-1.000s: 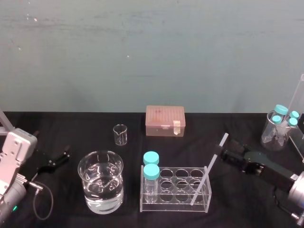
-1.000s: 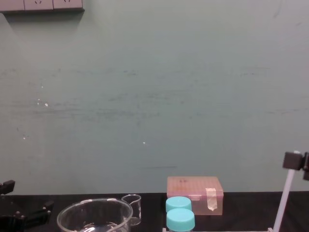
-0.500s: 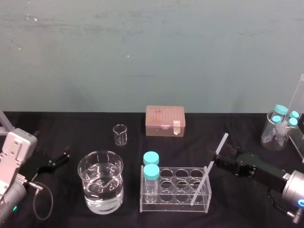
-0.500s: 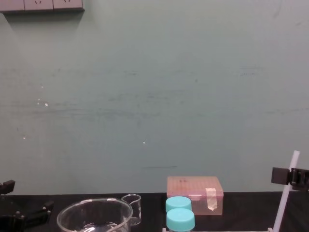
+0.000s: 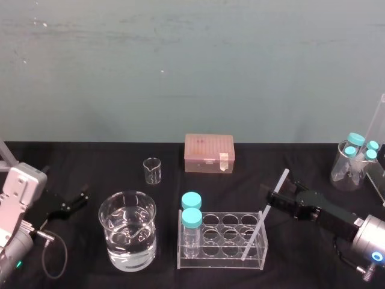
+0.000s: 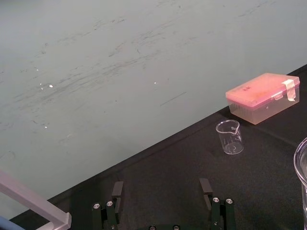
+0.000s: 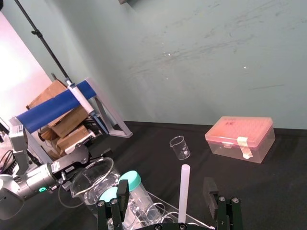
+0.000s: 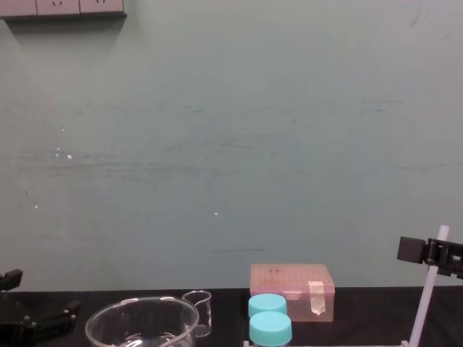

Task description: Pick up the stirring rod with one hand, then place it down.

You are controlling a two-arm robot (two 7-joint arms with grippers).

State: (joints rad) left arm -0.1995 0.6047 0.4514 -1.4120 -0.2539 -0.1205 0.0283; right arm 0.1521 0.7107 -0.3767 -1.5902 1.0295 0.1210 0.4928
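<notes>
Rack point(image 5: 222, 261) holds tilted stirring rod point(image 7: 183, 191); right pincer point(image 7: 165, 190) gapes wide around it, no grip yet. Risk: off-centre closing may shove rod sideways & tip rack. Left pincer point(image 6: 161, 184) parked open at left.

Water beaker point(image 5: 127, 239), small beaker point(image 5: 152, 170), pink box point(image 5: 209, 153), tube rack point(image 5: 221, 260)

**labrat_42:** what do the arms look like?

**benchbot:** the left arm point(image 5: 18, 195) has a boxy white-grey shell, a tiny green light point(image 5: 18, 263) and a looping black cable point(image 5: 43, 262). the right arm point(image 5: 337, 220) is black, ending in a round silver wrist point(image 5: 368, 236) with a blue glow. the left gripper point(image 6: 161, 183) and right gripper point(image 7: 166, 184) match: black flat fingers point(image 6: 206, 188), silver screws point(image 6: 213, 200).
</notes>
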